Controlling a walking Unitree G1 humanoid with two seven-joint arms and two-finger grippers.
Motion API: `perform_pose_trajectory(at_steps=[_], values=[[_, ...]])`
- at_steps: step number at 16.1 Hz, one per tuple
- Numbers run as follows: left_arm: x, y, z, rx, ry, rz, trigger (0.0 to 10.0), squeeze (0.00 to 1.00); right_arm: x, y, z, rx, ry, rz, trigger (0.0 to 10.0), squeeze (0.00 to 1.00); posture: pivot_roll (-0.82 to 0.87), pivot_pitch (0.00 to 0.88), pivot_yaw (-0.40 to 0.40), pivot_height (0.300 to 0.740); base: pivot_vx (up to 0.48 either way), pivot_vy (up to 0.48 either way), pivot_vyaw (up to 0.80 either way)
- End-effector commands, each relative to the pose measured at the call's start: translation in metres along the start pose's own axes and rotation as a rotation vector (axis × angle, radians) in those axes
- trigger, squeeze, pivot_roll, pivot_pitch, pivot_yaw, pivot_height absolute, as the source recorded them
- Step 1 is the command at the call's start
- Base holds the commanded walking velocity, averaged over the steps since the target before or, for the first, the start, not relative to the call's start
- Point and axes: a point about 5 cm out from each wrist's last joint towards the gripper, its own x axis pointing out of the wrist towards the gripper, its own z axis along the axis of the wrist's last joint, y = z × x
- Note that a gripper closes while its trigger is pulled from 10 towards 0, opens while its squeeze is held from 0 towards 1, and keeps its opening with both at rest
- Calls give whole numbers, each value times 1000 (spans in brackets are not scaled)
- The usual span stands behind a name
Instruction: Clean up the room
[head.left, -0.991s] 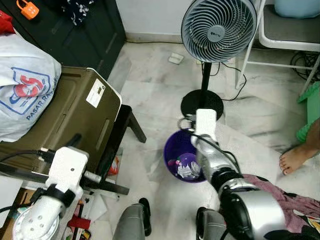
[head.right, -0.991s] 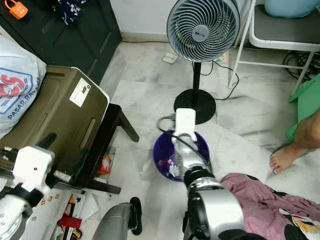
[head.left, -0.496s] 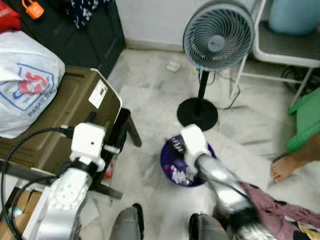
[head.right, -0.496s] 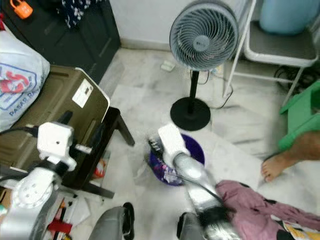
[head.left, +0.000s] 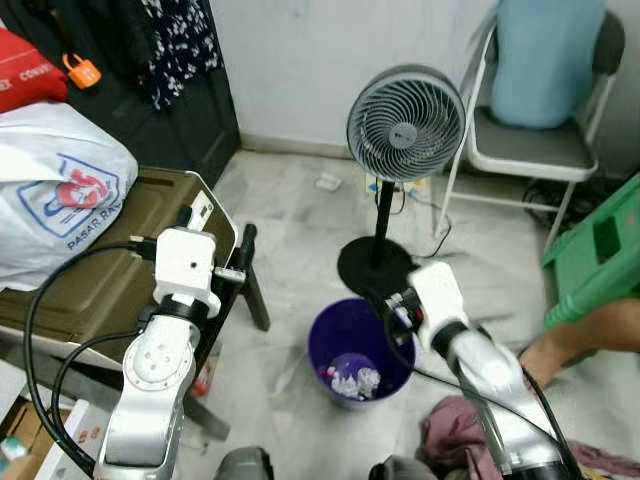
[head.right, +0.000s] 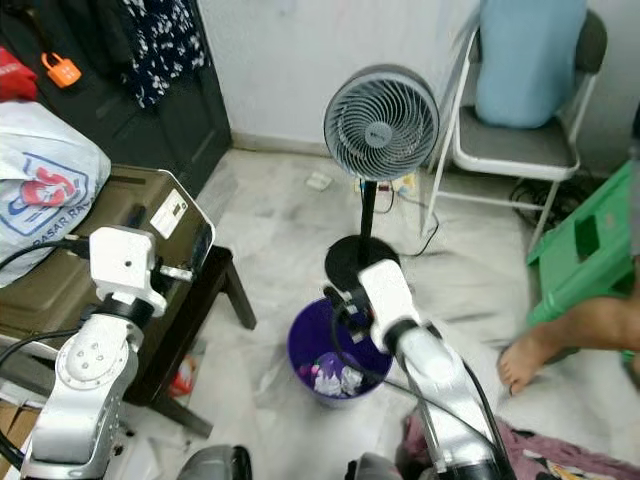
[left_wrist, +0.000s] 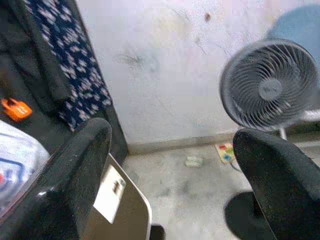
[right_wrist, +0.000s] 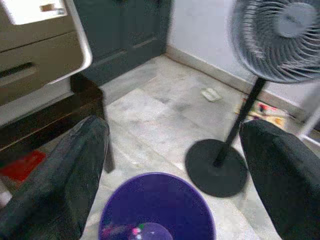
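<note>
My right tool has lifted off the purple bin and hangs above its rim, fingers spread and empty. The crumpled rubbish lies inside, so that drop looks done. My left tool, likewise spread, has risen near the brown storage box.

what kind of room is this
Likely a lived-in room of a home, perhaps a bedroom or storage corner: a standing fan on a marble floor, a folding chair and a purple bin holding trash.

Bin w/ trash in front of fan.
</note>
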Motion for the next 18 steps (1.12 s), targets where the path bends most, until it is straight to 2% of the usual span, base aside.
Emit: perform_pose_trajectory(at_steps=[1,3,4,5,6,9,10,12,13,14,16,18], values=[[0,2,-5,8,7,39,10000,0,7,-12,16,20,-68,-97,10000,1000,-86,0,53,740,0,0,0],[-1,3,-12,-11,31,77,10000,0,21,-13,32,47,-121,-145,10000,1000,-97,0,56,740,0,0,0],[2,2,-11,-15,29,121,10000,0,37,-7,45,62,-160,-139,10000,925,-103,0,58,740,0,0,0],[3,1,-9,-18,22,125,10000,0,43,-3,50,69,-174,-129,10000,267,-101,0,53,740,0,0,0],[4,0,-10,-18,23,131,10000,0,48,1,56,79,-193,-122,10000,0,-95,0,48,740,0,0,0],[3,5,-15,8,21,150,10000,0,61,11,75,79,-268,-107,10000,0,-77,0,30,740,0,0,267],[2,6,-15,10,24,157,10000,0,62,12,75,75,-270,-109,10000,0,-77,0,31,740,0,0,800],[0,13,-20,-30,100,255,10000,0,66,11,79,81,-287,-117,10000,0,-78,0,37,740,0,0,800],[-2,15,-24,-13,126,267,10000,0,67,10,81,83,-290,-127,10000,0,-76,0,35,740,0,0,800],[-3,14,-25,-22,95,229,10000,0,66,7,82,98,-291,-140,10000,0,-74,0,33,740,0,0,800],[-8,13,-28,-53,95,211,10000,0,61,3,78,116,-285,-151,10000,0,-75,0,26,740,0,0,800],[-12,11,-29,-41,102,215,10000,0,52,1,61,118,-240,-165,10000,0,-78,0,17,740,0,0,800]])
